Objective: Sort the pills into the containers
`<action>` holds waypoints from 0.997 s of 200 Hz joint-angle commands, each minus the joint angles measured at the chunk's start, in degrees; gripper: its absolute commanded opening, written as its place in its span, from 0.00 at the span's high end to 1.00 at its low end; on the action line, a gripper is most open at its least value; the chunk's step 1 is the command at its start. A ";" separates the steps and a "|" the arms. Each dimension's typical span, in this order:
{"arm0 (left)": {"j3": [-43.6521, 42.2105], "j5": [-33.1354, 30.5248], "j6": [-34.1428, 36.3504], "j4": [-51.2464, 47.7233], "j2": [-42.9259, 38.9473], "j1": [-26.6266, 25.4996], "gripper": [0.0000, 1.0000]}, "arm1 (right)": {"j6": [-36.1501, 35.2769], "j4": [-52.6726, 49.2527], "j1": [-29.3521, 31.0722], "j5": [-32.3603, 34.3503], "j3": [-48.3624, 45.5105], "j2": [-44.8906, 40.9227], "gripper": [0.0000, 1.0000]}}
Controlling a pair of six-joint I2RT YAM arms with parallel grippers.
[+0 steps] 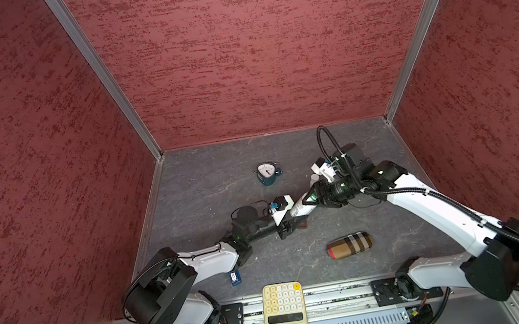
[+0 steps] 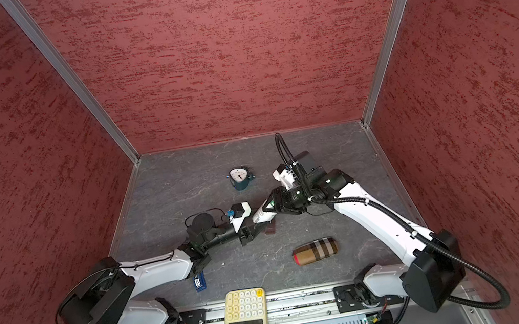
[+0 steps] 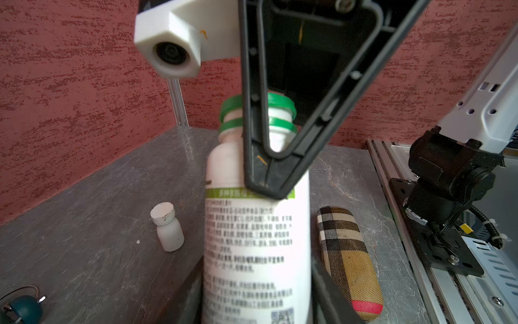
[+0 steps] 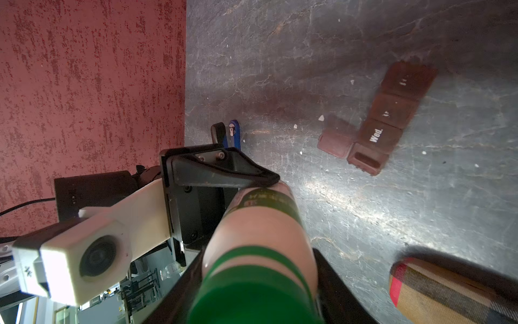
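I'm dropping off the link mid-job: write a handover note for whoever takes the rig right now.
Left gripper: shut on the pill bottle, held above the table.
Right gripper: around the green cap; grip unclear.
Containers: on the table near the bottle, end compartment open, other three closed.
Done: one lid opened.
To do: cap still on, no pills visible in the open compartment; uncap and sort.

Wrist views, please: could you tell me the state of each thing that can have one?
pill bottle: cap on, gripped by left end effector
pill organizer: end lid open, others shut
small white bottle: upright, capped
plaid case: shut, lying flat
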 commanded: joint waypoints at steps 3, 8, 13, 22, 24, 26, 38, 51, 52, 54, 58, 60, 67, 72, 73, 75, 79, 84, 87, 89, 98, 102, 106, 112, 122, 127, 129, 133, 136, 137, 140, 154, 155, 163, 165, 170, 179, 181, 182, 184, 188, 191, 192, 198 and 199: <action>1.18 0.69 1.09 -0.50 0.57 0.17 0.75 | -1.23 1.15 -0.61 2.09 2.72 -2.15 0.36; 1.20 0.73 1.27 -0.70 0.58 0.13 0.76 | -1.51 0.70 -0.75 2.49 3.00 -2.28 0.35; 1.14 0.72 1.48 -1.06 0.45 0.18 0.76 | -1.79 0.24 -0.99 2.94 3.25 -2.48 0.34; 1.14 0.60 1.95 -1.79 0.20 0.15 0.77 | -2.04 -0.32 -1.44 3.36 3.56 -2.93 0.34; 1.17 0.61 2.04 -1.92 0.15 0.16 0.77 | -2.11 -0.36 -1.60 3.42 3.63 -3.00 0.34; 1.18 0.64 2.09 -2.02 0.14 0.14 0.78 | -2.13 -0.37 -1.72 3.39 3.65 -3.15 0.34; 1.09 0.35 2.69 -3.05 -0.23 0.20 0.79 | -2.14 -0.25 -2.46 2.96 3.61 -3.93 0.35; 0.92 0.13 3.15 -3.90 -0.55 0.20 0.81 | -2.04 -0.20 -2.95 2.66 3.57 -4.26 0.37; 0.92 0.12 3.24 -3.94 -0.56 0.24 0.81 | -2.05 -0.20 -2.97 2.65 3.52 -4.26 0.37; 0.89 0.10 3.29 -4.08 -0.61 0.19 0.81 | -2.05 -0.20 -3.06 2.53 3.49 -4.26 0.38; 0.87 0.12 3.41 -4.38 -0.70 0.20 0.81 | -2.13 -0.20 -3.08 2.40 3.40 -4.26 0.38; 0.91 0.18 3.50 -4.48 -0.75 0.18 0.82 | -2.13 -0.20 -3.11 2.35 3.35 -4.26 0.39; 1.05 0.20 3.63 -4.84 -0.85 0.16 0.83 | -2.18 -0.07 -3.16 2.02 3.19 -4.23 0.41; 1.00 0.08 3.62 -4.94 -0.92 0.15 0.83 | -2.20 0.00 -3.17 1.88 2.98 -4.17 0.42; 0.96 0.10 3.61 -4.95 -0.92 0.17 0.84 | -2.21 0.03 -3.17 1.87 2.92 -4.17 0.43; 0.97 0.11 3.60 -4.95 -0.94 0.17 0.84 | -2.22 0.10 -3.22 1.82 2.88 -4.17 0.43; 0.90 0.12 3.61 -4.95 -0.93 0.14 0.84 | -2.20 0.22 -3.25 1.69 2.72 -4.17 0.45; 0.90 0.11 3.66 -5.02 -0.92 0.11 0.85 | -2.14 0.37 -3.27 1.56 2.54 -4.17 0.47; 0.89 0.12 3.69 -5.04 -0.92 0.20 0.85 | -2.14 0.43 -3.26 1.52 2.45 -4.17 0.48; 0.91 0.12 3.66 -5.08 -0.92 0.15 0.85 | -2.07 0.46 -3.26 1.44 2.39 -4.11 0.49; 0.92 0.11 3.68 -5.21 -0.92 0.16 0.87 | -2.00 0.59 -3.35 1.42 2.25 -4.08 0.52; 0.92 0.19 3.68 -5.29 -0.88 0.17 0.87 | -2.09 0.53 -3.36 1.44 2.18 -4.01 0.53; 0.92 0.14 3.68 -5.30 -0.85 0.19 0.87 | -2.13 0.51 -3.36 1.51 2.15 -4.00 0.54; 0.92 0.16 3.69 -5.38 -0.84 0.19 0.88 | -2.14 0.50 -3.35 1.51 2.07 -4.00 0.56; 0.96 -0.02 3.82 -5.38 -0.78 0.13 0.89 | -2.29 0.33 -3.44 1.59 2.09 -4.04 0.58; 0.91 -0.03 3.86 -5.52 -0.80 0.19 0.90 | -2.38 0.18 -3.45 1.61 2.07 -4.00 0.59; 0.92 0.01 3.90 -5.55 -0.83 0.15 0.90 | -2.44 0.12 -3.44 1.73 2.07 -4.00 0.59; 0.92 -0.05 4.01 -5.70 -0.77 0.15 0.91 | -2.55 -0.12 -3.48 2.00 2.19 -4.00 0.60; 0.92 -0.10 3.96 -5.80 -0.76 0.15 0.91 | -2.69 -0.38 -3.50 2.23 2.26 -3.93 0.61; 0.92 -0.13 3.95 -5.82 -0.80 0.17 0.92 | -2.72 -0.42 -3.51 2.31 2.30 -3.92 0.61; 0.86 -0.07 4.01 -5.89 -0.83 0.19 0.92 | -2.89 -0.71 -3.51 2.70 2.40 -3.86 0.61; 1.12 -0.33 4.12 -6.41 -0.79 0.20 0.97 | -3.80 -2.63 -3.44 4.81 3.14 -3.50 0.64; 1.15 -0.37 4.12 -6.47 -0.77 0.20 0.97 | -3.89 -2.82 -3.44 4.96 3.22 -3.48 0.64; 1.41 -0.50 4.25 -7.27 -0.83 0.21 0.99 | -4.46 -4.02 -3.50 6.18 3.62 -3.23 0.65; 1.50 -0.54 4.29 -7.49 -0.85 0.20 1.00 | -4.61 -4.25 -3.45 6.41 3.76 -3.14 0.66; 1.67 -0.65 4.38 -7.88 -0.90 0.20 1.00 | -4.84 -4.87 -3.45 7.10 3.91 -3.04 0.67; 1.74 -1.01 4.46 -8.24 -0.92 0.19 1.00 | -5.37 -5.93 -3.43 8.55 4.31 -2.86 0.68; 1.76 -1.05 4.45 -8.30 -0.94 0.13 1.00 | -5.50 -6.16 -3.44 8.81 4.41 -2.81 0.68; 1.82 -1.12 4.46 -8.34 -0.98 0.21 1.00 | -5.57 -6.30 -3.44 9.03 4.47 -2.83 0.68; 1.83 -1.12 4.47 -8.48 -0.93 0.22 1.00 | -5.68 -6.51 -3.39 9.34 4.56 -2.78 0.68; 1.94 -1.16 4.47 -8.59 -0.97 0.16 1.00 | -5.94 -6.95 -3.43 9.92 4.70 -2.68 0.68; 2.02 -1.22 4.55 -8.83 -0.97 0.19 1.00 | -6.17 -7.39 -3.40 10.57 4.83 -2.63 0.68; 2.00 -1.21 4.56 -8.96 -0.99 0.24 1.00 | -6.17 -7.39 -3.40 10.57 4.83 -2.63 0.68; 2.23 -1.33 4.65 -9.59 -1.08 0.16 1.00 | -6.52 -8.14 -3.40 11.71 5.12 -2.46 0.69; 2.28 -1.36 4.69 -9.69 -1.09 0.13 1.00 | -6.57 -8.26 -3.37 11.93 5.13 -2.44 0.69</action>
